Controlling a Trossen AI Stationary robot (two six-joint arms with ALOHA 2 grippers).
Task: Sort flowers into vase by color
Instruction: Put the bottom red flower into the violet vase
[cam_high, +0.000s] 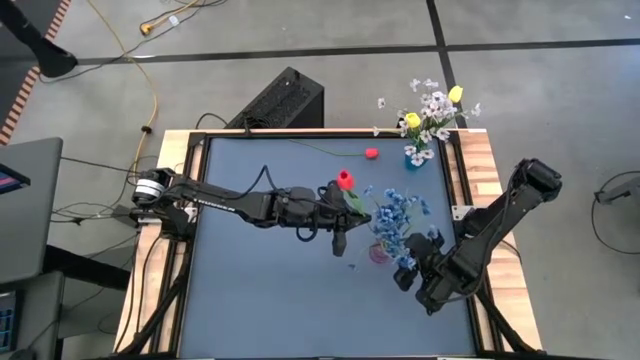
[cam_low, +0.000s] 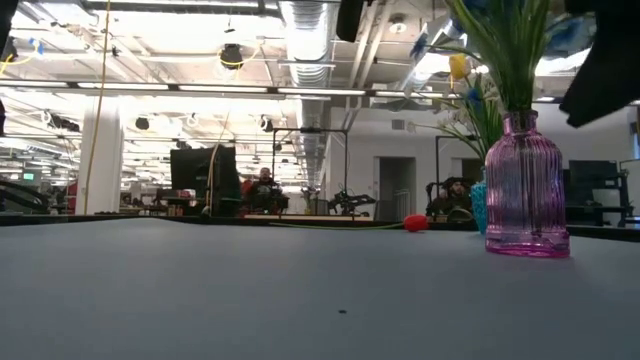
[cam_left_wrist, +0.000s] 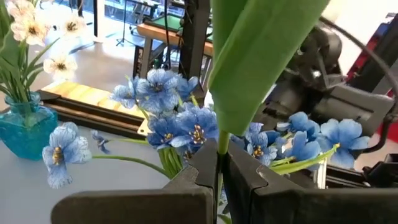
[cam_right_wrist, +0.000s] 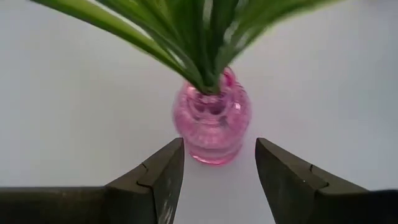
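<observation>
My left gripper (cam_high: 342, 203) is over the table's middle, shut on a red tulip-like flower (cam_high: 346, 180) just left of the pink glass vase (cam_high: 379, 251). That vase stands upright on its base and holds blue flowers (cam_high: 396, 215). My right gripper (cam_right_wrist: 217, 168) is open on the vase's near-right side, its fingers short of the vase (cam_right_wrist: 211, 124) and apart from it. A second red flower (cam_high: 371, 153) lies flat on the table near the far edge. A teal vase (cam_high: 415, 156) at the far right holds white and yellow flowers (cam_high: 432, 108). My left gripper pinches the red flower's thin green stem (cam_left_wrist: 219, 163) between its two fingers, just below a broad green leaf (cam_left_wrist: 261, 50). The fingers lie across the stem. The flower is lifted clear of the table, with its red bud (cam_high: 346, 180) toward the far edge.
The wooden table frame (cam_high: 480, 165) runs close behind the teal vase. A black box (cam_high: 285, 100) sits beyond the far edge. Bare grey table (cam_high: 260, 290) spreads to the left and near side. People show far off in the room in the low view (cam_low: 262, 180).
</observation>
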